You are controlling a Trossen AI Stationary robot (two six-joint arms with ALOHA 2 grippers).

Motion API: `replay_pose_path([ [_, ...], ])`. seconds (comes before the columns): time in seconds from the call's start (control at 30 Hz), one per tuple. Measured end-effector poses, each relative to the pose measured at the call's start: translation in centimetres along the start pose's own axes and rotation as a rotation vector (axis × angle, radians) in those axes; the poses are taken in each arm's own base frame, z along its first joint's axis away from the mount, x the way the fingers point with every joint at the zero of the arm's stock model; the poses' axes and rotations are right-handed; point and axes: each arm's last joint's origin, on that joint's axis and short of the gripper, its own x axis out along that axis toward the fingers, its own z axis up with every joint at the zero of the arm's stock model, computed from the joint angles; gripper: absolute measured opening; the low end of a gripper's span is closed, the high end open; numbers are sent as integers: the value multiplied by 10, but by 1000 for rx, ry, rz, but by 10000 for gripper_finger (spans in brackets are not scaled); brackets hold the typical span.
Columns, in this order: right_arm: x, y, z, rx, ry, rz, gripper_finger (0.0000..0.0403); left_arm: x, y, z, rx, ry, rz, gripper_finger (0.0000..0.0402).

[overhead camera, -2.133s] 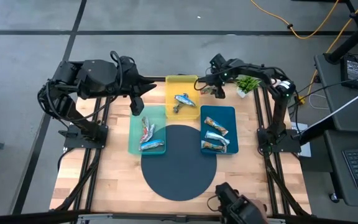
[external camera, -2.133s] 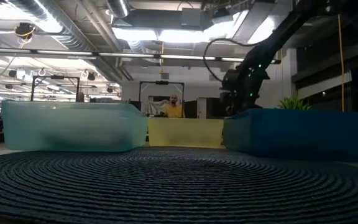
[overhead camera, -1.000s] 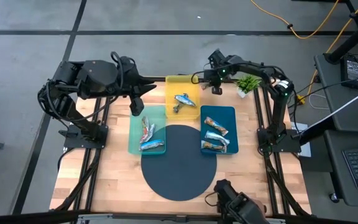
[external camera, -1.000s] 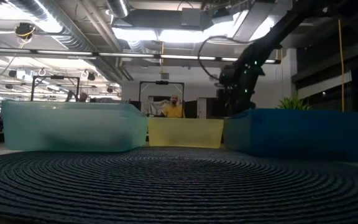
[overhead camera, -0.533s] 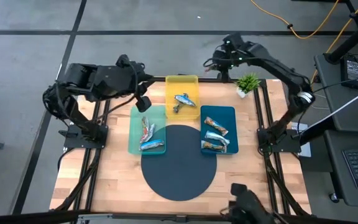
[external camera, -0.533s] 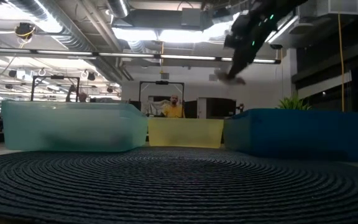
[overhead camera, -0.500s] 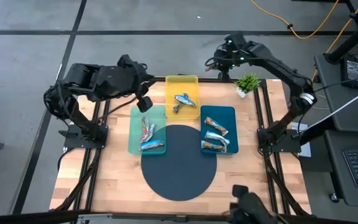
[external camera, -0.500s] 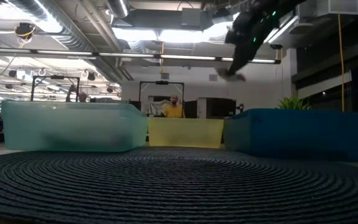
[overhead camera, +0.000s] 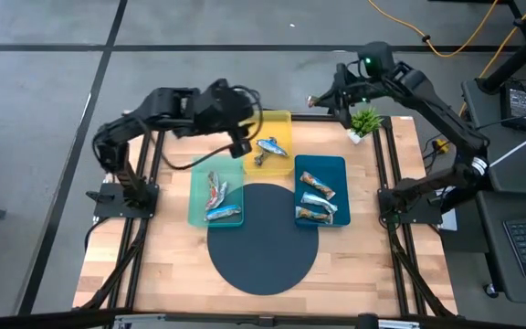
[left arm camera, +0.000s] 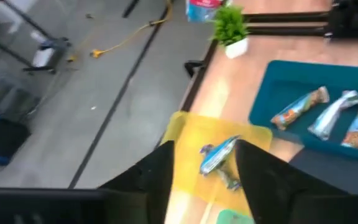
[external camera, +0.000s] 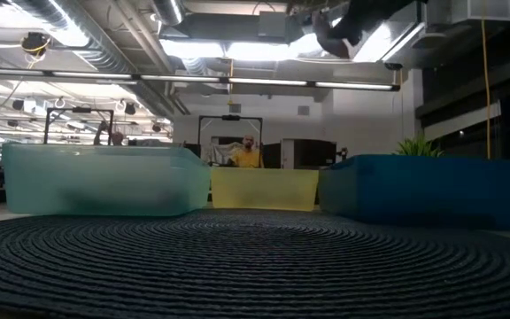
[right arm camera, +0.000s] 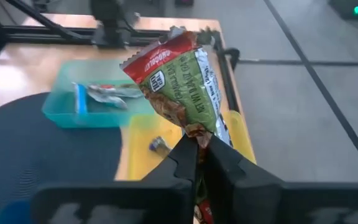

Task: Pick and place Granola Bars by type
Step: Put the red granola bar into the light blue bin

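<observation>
**Ana:** Yellow was the tray (overhead camera: 283, 120) to steer by in the high view. What sat around it?

**Ben:** From above, it held a blue-white bar (overhead camera: 270, 144) and a smaller scrap. Against its near-left corner stood the teal tray (overhead camera: 197, 208) with three bars (overhead camera: 215, 195); against its near-right corner, the blue tray (overhead camera: 341, 166) with three bars (overhead camera: 317, 198). The left gripper (overhead camera: 239, 146) hung over the yellow tray's left edge. The right gripper (overhead camera: 316, 99) was beyond the tray's far-right corner, off the table, near the little plant (overhead camera: 364, 122).

**Ana:** And the low view?

**Ben:** The yellow tray stood in the middle, teal on one side, blue on the other, a dark woven mat (external camera: 255, 266) in front. An arm crossed the top; its fingers were visible.

**Ana:** Left wrist?

**Ben:** Its fingers (left arm camera: 160, 174) stood apart with nothing between them, framing the blue-white bar in the yellow tray.

**Ana:** Right wrist?

**Ben:** Its fingers (right arm camera: 225, 165) were pinched tight on the lower end of a red-and-green bar (right arm camera: 182, 84), held up in the air, with the yellow tray below.
</observation>
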Motion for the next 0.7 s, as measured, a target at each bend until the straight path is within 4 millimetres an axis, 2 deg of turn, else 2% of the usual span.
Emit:
replay_pose_path([
  [0.2, 1, 21, 12, -53, -41, 56, 10, 41, -4, 17, 28, -59, -99, 237],
  [0.33, 7, 29, 20, -33, -83, 80, 29, 63, -9, 30, 36, -142, -138, 272],
  [0.53, 11, 37, 33, -63, -162, 94, 25, 82, -12, 43, 34, -247, -177, 292],
  [0.7, 13, 41, 36, -78, -180, 104, 10, 83, -10, 50, 21, -314, -176, 290],
])
